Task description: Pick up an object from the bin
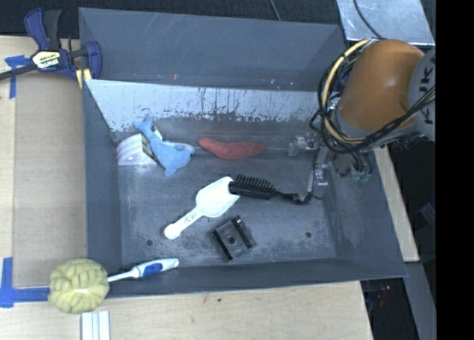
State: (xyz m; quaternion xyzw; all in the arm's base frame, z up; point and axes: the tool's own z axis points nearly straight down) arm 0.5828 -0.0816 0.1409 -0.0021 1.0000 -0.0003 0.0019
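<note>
Gripper (pixel 318 178) low, apparently vertical

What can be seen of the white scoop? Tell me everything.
The white scoop looks like smooth plastic: a wide rounded bowl and a slim handle ending in a knob. It lies flat near the middle of the floor of the bin, bowl to the upper right, handle slanting down-left. The bowl's right edge meets the bristles of the black brush; a small black block lies just below, apart.
</note>
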